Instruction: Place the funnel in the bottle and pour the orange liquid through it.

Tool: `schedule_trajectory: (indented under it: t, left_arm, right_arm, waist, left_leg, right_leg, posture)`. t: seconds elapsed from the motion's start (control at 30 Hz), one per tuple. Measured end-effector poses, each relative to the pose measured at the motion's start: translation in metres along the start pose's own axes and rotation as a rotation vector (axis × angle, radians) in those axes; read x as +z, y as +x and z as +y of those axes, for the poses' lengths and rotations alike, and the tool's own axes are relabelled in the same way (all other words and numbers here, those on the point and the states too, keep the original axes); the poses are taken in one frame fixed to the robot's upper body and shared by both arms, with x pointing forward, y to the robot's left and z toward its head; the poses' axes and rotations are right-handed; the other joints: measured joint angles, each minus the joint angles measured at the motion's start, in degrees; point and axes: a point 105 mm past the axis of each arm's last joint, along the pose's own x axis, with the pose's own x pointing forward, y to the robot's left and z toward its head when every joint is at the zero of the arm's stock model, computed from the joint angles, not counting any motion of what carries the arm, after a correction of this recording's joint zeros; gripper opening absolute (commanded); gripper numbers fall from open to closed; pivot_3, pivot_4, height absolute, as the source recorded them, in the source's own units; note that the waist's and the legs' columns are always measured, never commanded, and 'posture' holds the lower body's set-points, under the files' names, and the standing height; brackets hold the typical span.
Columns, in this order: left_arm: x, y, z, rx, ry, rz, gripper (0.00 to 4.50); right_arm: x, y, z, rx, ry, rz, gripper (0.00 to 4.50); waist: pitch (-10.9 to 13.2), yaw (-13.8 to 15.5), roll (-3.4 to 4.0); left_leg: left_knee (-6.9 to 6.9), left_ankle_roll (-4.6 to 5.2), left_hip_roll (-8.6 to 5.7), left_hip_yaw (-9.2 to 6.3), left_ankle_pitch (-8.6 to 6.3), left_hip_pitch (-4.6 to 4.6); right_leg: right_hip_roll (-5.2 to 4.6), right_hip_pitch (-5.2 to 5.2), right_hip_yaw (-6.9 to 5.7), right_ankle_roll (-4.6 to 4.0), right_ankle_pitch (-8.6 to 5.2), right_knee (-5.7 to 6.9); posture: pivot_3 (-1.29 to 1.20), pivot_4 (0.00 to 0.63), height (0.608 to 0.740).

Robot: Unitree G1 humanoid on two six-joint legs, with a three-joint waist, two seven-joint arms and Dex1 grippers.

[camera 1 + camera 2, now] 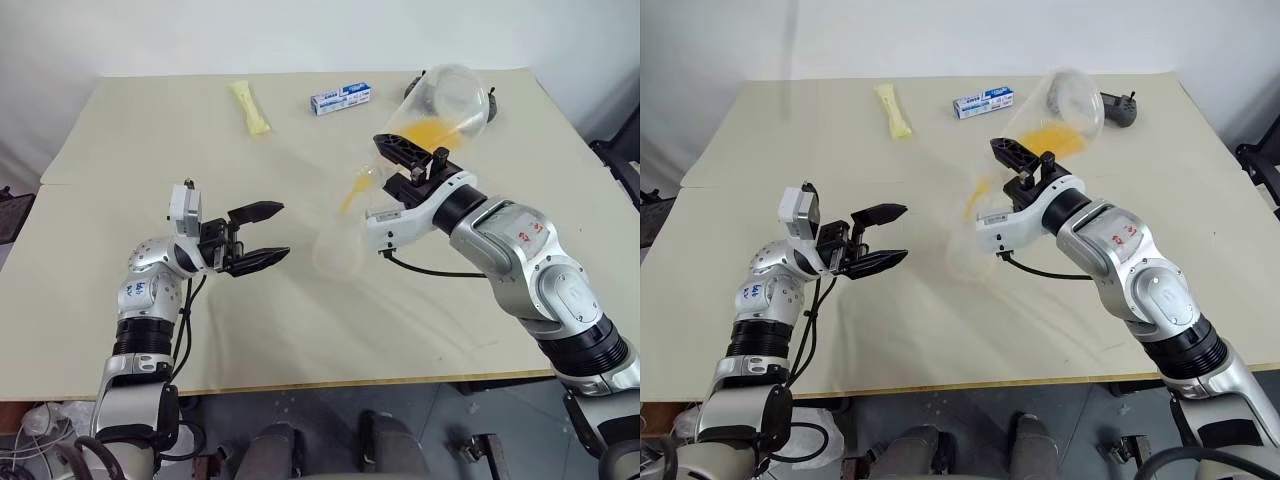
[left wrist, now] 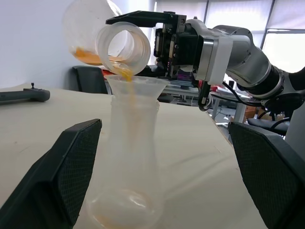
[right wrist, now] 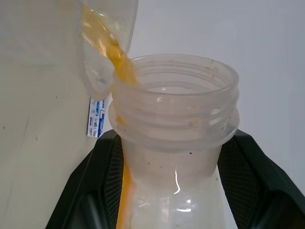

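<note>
While the right gripper (image 1: 408,160) is pinching a tilted flask (image 1: 452,98), orange liquid (image 2: 125,72) is streaming into the funnel (image 2: 137,88). At centre frame the bottle (image 2: 127,176) is standing beneath. The left gripper (image 1: 262,235) is hovering beside it, fingers spread.

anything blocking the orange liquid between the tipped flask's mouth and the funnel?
Nothing visible. The right end effector tips the pouring flask directly over the funnel seated in the bottle; the orange liquid falls straight in. The open left end effector stands apart.
</note>
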Motion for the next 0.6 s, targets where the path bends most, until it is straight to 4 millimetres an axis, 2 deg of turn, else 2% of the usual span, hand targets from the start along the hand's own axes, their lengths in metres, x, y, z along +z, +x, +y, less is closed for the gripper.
schedule_trajectory:
  t: [0.6]
  left_arm:
    - [-0.0001, 0.0000, 0.0000, 0.000, -0.001, 0.000, 4.50]
  right_arm:
    - [-0.0036, -0.0012, -0.0022, -0.009, -0.048, -0.010, 2.40]
  waist:
    - [0.00, 0.00, 0.00]
  left_leg:
    - [0.00, 0.00, 0.00, 0.00, 0.00, 0.00]
  right_leg:
    - [0.00, 0.00, 0.00, 0.00, 0.00, 0.00]
  posture:
    - [0.00, 0.150, 0.740]
